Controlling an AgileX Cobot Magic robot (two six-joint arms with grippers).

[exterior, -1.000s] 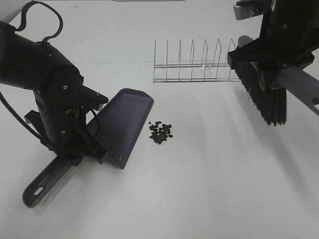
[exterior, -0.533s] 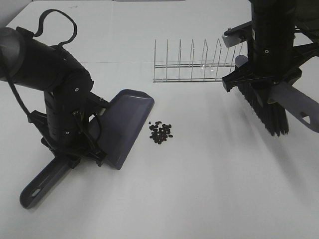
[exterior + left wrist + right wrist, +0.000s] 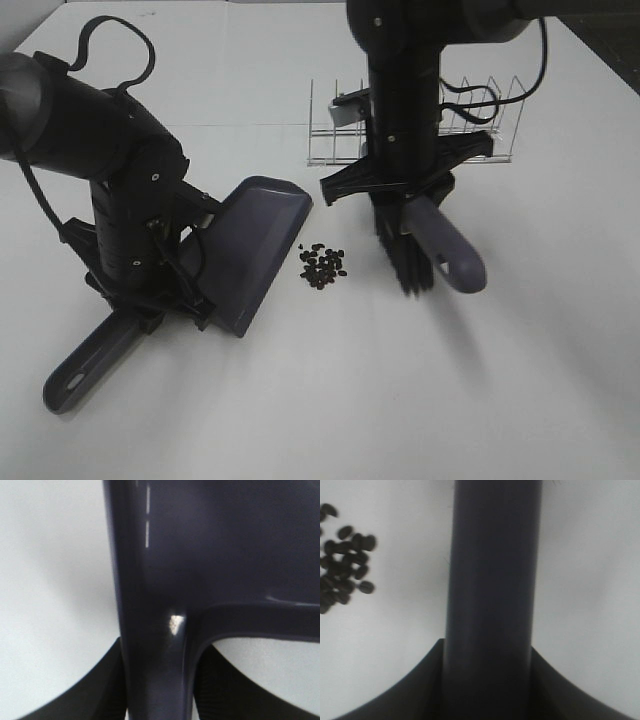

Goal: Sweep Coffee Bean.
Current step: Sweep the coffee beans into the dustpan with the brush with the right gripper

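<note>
Jaws status: left jaws clamp the dustpan (image 3: 255, 245) handle, pan resting on the white surface (image 3: 320, 420); right jaws clamp the brush (image 3: 440, 245) handle, bristles pointing down, surface contact unclear. Coffee bean pile (image 3: 323, 266) sits on the surface between the pan's front lip and the bristles, near both, touching neither. Wire rack (image 3: 336, 130) stands behind the brush.

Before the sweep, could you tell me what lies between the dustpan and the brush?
Only the heap of coffee beans, plain in the exterior high view.
</note>
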